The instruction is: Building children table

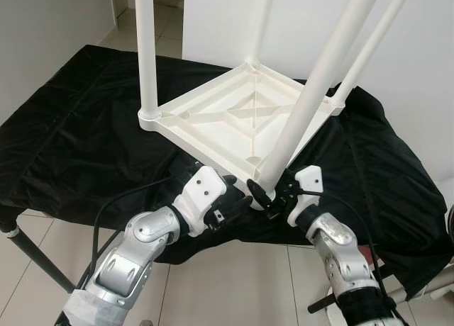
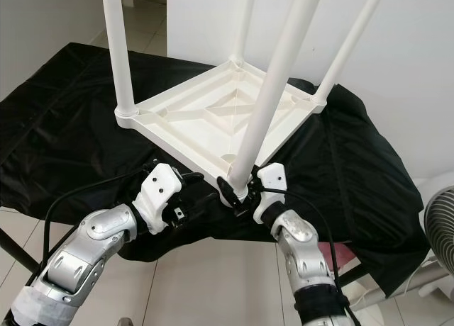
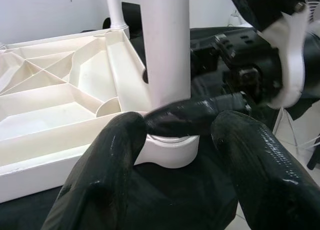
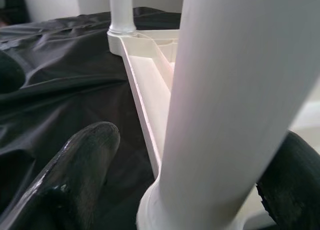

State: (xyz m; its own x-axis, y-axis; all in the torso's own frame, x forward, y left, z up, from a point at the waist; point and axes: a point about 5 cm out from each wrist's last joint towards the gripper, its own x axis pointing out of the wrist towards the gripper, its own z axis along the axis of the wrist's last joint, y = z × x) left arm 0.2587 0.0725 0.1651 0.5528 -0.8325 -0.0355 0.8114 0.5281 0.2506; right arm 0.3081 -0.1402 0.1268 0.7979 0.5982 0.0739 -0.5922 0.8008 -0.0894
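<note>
A white plastic children's table (image 1: 213,120) lies upside down on a black cloth, with its legs pointing up. The near leg (image 1: 312,92) stands upright in the near corner socket (image 3: 170,147). My right gripper (image 1: 273,198) is open, its fingers (image 4: 75,180) straddling the base of that leg (image 4: 235,90) with a gap on one side. From the left, my left gripper (image 1: 237,191) comes up to the same corner, open, and the socket shows just beyond its fingertips (image 3: 120,140). The other legs (image 1: 145,49) stand upright in their sockets.
The black cloth (image 1: 71,127) covers a wide work table whose dark leg (image 1: 28,251) shows at the near left. Pale tile floor (image 1: 241,283) lies below the near edge. A fan (image 2: 440,227) stands at the right, and a white wall is behind.
</note>
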